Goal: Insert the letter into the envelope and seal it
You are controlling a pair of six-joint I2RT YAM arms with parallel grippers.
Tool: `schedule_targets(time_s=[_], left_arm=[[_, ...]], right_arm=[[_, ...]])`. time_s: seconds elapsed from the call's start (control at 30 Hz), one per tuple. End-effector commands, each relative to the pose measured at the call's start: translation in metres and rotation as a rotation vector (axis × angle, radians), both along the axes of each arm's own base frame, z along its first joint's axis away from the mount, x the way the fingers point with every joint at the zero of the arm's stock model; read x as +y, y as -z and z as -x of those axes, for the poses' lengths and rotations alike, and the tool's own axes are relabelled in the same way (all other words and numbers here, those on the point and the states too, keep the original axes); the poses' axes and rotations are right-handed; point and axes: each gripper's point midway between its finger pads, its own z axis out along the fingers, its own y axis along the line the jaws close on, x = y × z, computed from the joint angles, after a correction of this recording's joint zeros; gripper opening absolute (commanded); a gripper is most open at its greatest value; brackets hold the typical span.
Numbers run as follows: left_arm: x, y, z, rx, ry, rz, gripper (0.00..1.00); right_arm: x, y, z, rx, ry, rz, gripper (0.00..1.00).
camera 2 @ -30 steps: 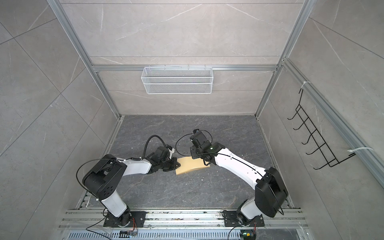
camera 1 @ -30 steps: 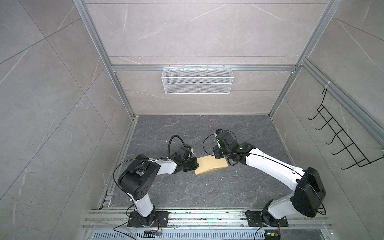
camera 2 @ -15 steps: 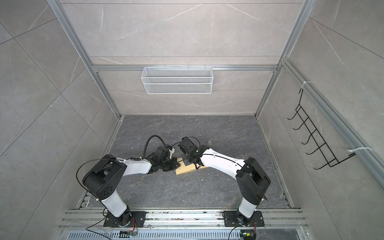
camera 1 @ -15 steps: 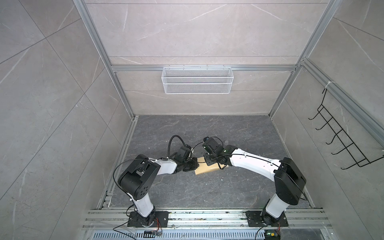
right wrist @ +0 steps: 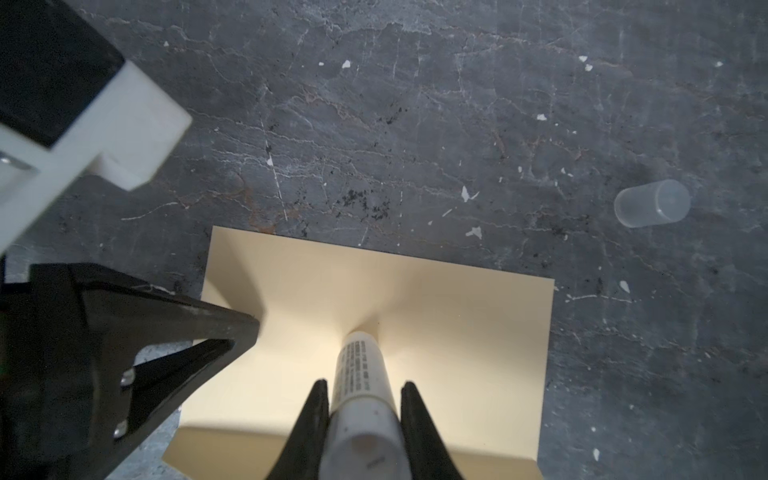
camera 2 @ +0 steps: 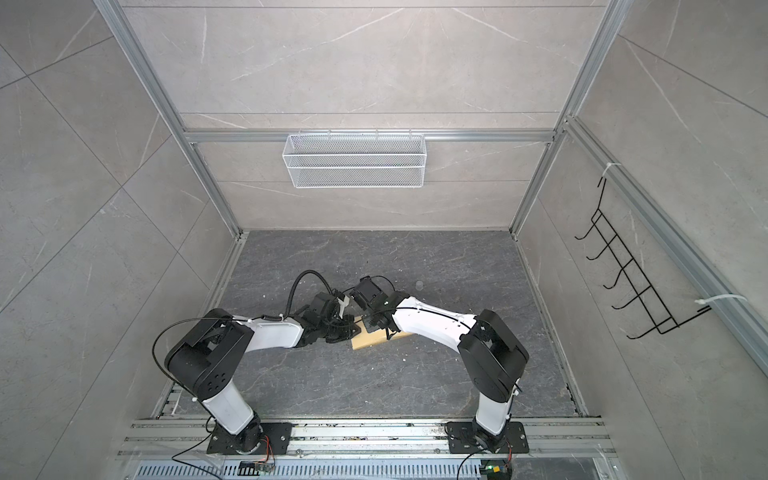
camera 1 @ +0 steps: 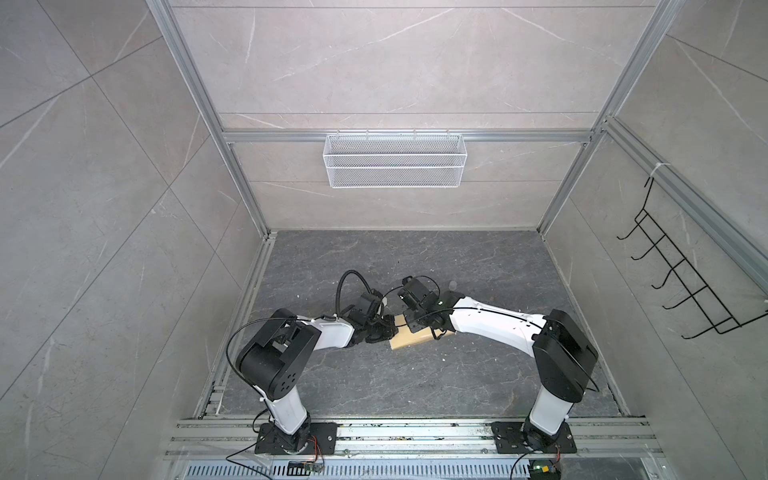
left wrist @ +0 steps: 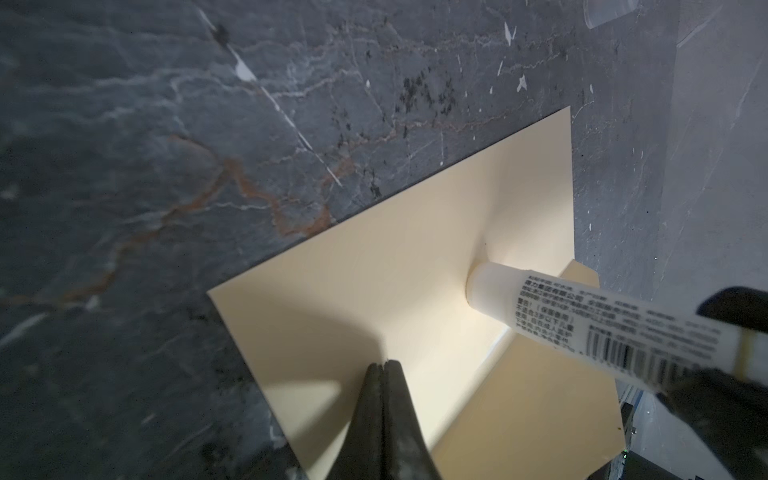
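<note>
The plain yellow-tan envelope (camera 1: 409,340) (camera 2: 368,340) lies on the dark stone floor with its paler flap (left wrist: 395,270) (right wrist: 457,307) folded open. My right gripper (right wrist: 364,383) (camera 1: 413,326) is shut on a white glue stick (right wrist: 359,370) (left wrist: 561,316), and the stick's tip presses on the middle of the flap. My left gripper (left wrist: 383,365) (camera 1: 388,330) is shut with nothing in it, its tips resting on the flap's left end. The letter is out of view.
A clear plastic cap (right wrist: 652,203) (camera 1: 453,285) lies on the floor just beyond and right of the envelope. A white wire basket (camera 1: 394,160) hangs on the back wall and a black hook rack (camera 1: 685,286) on the right wall. Walls close in both sides.
My right gripper has carried the glue stick leftward along the flap, toward the left gripper, and its elbow has swung in. The left gripper has stayed put.
</note>
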Motion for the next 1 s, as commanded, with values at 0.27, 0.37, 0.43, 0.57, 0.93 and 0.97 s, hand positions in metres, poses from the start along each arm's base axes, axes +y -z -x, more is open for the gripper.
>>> schedule_targets(time_s=[0.27,0.37,0.43,0.57,0.93,0.97], left_arm=[[0.043,0.049,0.027,0.129,-0.051,-0.214,0.00],[0.044,0.050,0.027,0.131,-0.053,-0.217,0.00],[0.044,0.051,0.028,0.132,-0.052,-0.218,0.00],[0.044,0.050,0.028,0.130,-0.053,-0.217,0.00],[0.043,0.051,0.027,0.130,-0.052,-0.217,0.00],[0.043,0.051,0.027,0.130,-0.052,-0.217,0.00]], right_arm=[[-0.056,0.010,-0.009,-0.016,0.118,0.167,0.00],[-0.065,0.012,-0.012,-0.003,0.150,0.155,0.00],[-0.075,0.015,-0.013,0.011,0.182,0.161,0.00],[-0.092,0.021,-0.017,0.043,0.244,0.153,0.00],[-0.035,-0.052,-0.018,-0.091,0.117,-0.226,0.00],[-0.035,-0.064,-0.018,-0.126,0.112,-0.268,0.00]])
